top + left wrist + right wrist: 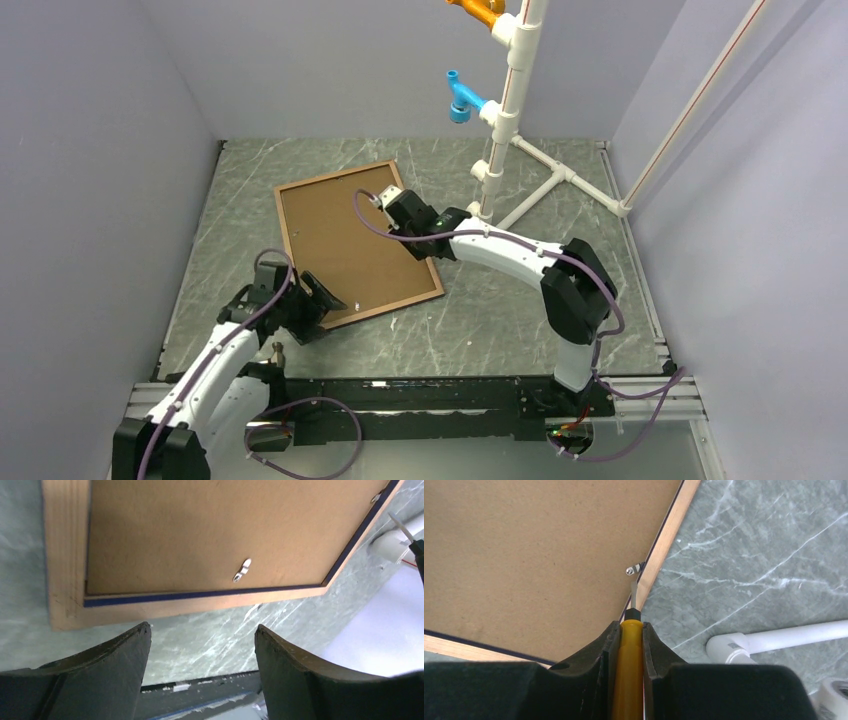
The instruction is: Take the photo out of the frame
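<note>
While the frame (335,175) lies face down on the table (500,320), tilted out of square with it, only its brown back shows. The photo (345,240) sits inside it, print side down, so all I get is its brown board.

My right gripper (388,200) is over the frame's right rail, clamped tight on a screwdriver (629,670), yellow handle pinched between both fingers. In the wrist view the blade (634,592) points along the seam between board and rail. It stops just short of a small metal clip (635,569) that reaches from the rail onto the board. Whether the tip touches the wood, I can't tell.

My left gripper (325,305) is down at the frame's near left corner. Its fingers (125,665) are spread wide with nothing between them but bare table. They sit just short of the near rail, not touching it. Past them I see a navy strip along the inside of that rail. A second clip (242,571) lies on the board there.

A white pipe stand (505,110) rises just beyond my right arm.
</note>
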